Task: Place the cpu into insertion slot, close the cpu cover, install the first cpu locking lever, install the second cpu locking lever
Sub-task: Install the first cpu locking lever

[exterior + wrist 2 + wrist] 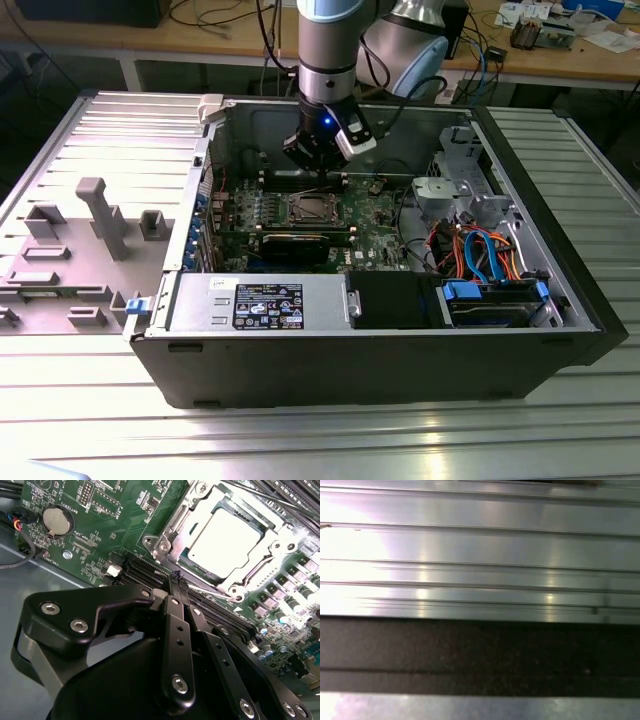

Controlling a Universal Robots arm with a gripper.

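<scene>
The cpu [231, 536] is a flat square chip with a pale silver top, and it lies flat inside the insertion slot [187, 555], level with the green board around it. The cpu cover [226, 586], a thin silver metal frame with a big square window, is folded down over the slot, so the chip shows through the window. In the exterior view the insertion slot [312, 208] sits near the middle of the board.

This is a lab or workshop. An opened computer case [380, 330] lies on a ribbed metal table [90, 420]. Behind it, a wooden bench [560, 62] carries cables and parts.
</scene>
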